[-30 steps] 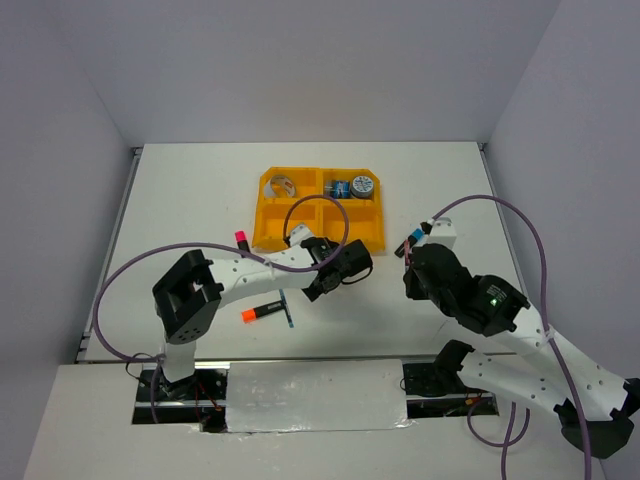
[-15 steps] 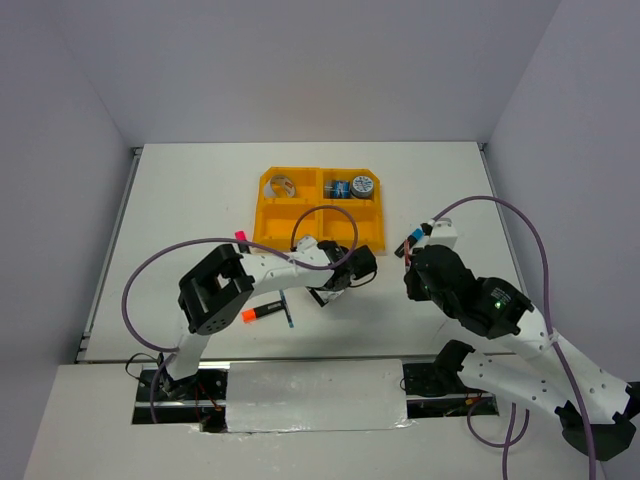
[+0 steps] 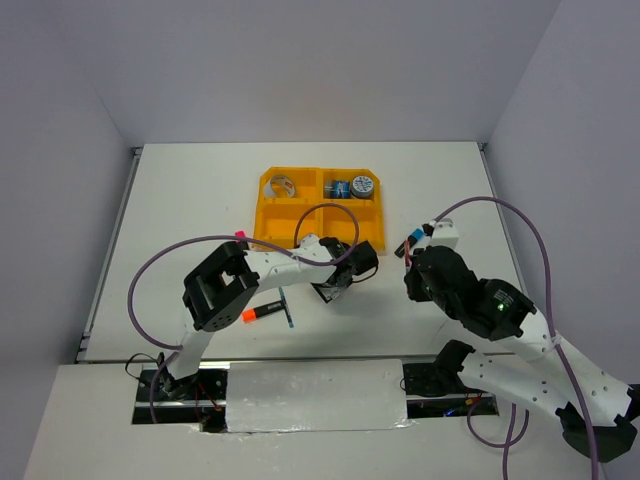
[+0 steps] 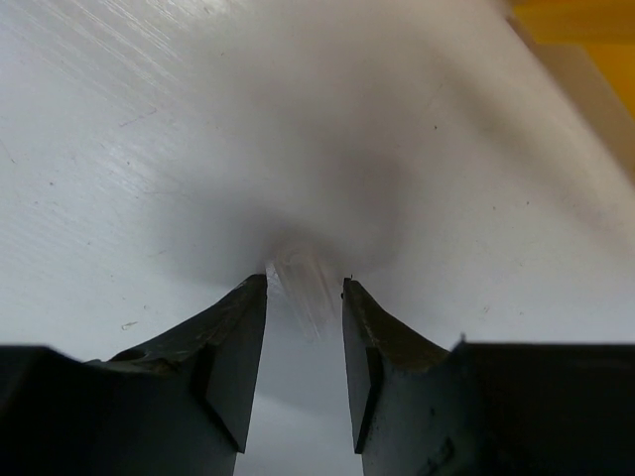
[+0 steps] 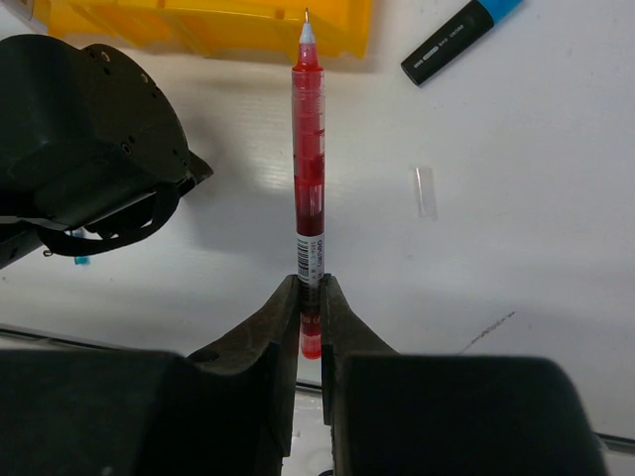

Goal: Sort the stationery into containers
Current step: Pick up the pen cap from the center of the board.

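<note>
Stationery nearest the bases is an orange-cap marker (image 3: 258,313) and a blue pen (image 3: 288,308), just beside each other on the table (image 3: 180,200) on the left arm's side, not yet sorted. Beyond them the left gripper (image 4: 305,290) is low over the table, jaws about half open and closing. A pale blurred scrap (image 4: 298,273) sits at its tips; I cannot tell what it is or whether it is pinched.

Level with it on the other side, the right gripper (image 5: 310,290) is clamped on the red pen (image 5: 309,169) by its back end. The pen's long axis runs straight out from the fingers, tip leading, toward the tray (image 3: 362,222).

The tray lies ahead and to the left of the right gripper, and its near right compartment is closest and looks bare. So the pen probably needs carrying forward and leftward, then laying flat in a compartment. The left gripper is nearer the tray, just beside its near edge, and could crowd that path.

A clear bit (image 5: 425,191) and a blue-cap marker (image 5: 458,37) lie right of the pen. Farthest, tape rolls (image 3: 350,187) sit in the far right compartment and a ring (image 3: 283,185) in the far left. A pink-cap marker (image 3: 240,238) lies just off the tray's near left corner.
</note>
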`<state>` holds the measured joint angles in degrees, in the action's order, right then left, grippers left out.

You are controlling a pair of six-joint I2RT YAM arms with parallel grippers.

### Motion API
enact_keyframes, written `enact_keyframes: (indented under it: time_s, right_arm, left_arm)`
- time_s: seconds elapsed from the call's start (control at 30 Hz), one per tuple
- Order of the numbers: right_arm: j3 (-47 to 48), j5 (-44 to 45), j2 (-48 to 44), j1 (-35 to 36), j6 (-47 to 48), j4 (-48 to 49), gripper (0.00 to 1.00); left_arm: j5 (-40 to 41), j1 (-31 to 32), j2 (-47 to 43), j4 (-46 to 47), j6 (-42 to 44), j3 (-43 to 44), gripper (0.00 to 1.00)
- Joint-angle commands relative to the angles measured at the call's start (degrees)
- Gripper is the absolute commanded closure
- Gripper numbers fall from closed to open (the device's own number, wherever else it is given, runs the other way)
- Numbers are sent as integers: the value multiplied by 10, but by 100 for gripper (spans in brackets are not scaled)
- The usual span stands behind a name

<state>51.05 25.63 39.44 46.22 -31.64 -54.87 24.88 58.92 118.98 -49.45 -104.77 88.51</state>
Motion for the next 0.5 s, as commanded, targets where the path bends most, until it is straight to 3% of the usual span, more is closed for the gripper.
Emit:
enact_keyframes:
  time_s: [0.0,0.3,0.47]
  right_arm:
    - [0,0,-10,-3,6,17,100]
    - [0,0,-13,-2,6,15,100]
    - [0,-1,-13,-2,6,16,100]
  left_arm:
    - [-14,0,18,-9,5,8,52]
    - [-12,0,8,-9,9,-2,63]
    - [-18,0,9,-3,15,-8,80]
